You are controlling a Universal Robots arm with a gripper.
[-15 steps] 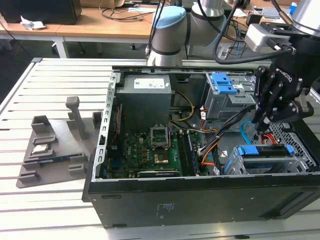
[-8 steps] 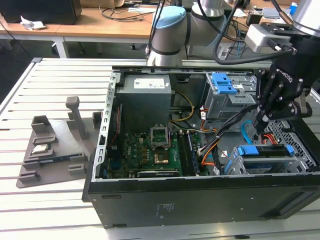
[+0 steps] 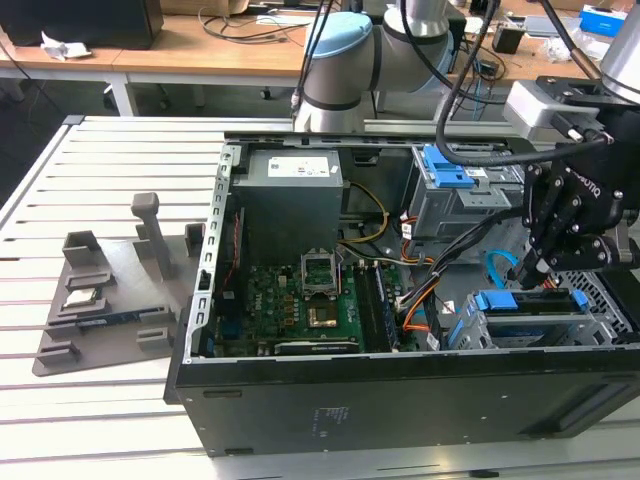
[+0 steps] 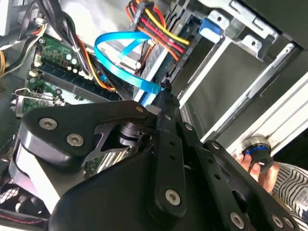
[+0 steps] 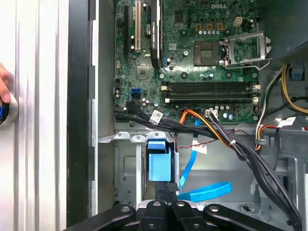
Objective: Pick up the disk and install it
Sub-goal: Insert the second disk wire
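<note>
Here I had the gripper (image 3: pixel 528 268) down inside the computer case (image 3: pixel 300 410), its fingers closed together just above the blue rail of the disk (image 3: pixel 530 303), which sat in the lower cage near the front corner. To my mind the disk wanted a straight, gentle push to seat, keeping clear of the blue cable (image 5: pixel 204 192) just beside it.

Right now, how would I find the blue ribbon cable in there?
Look inside the open black computer case, at the exterior view's right end, close by the gripper. A flat bright-blue cable curls in a loop; the wires around it are round ones in black, red, yellow and orange.
</note>
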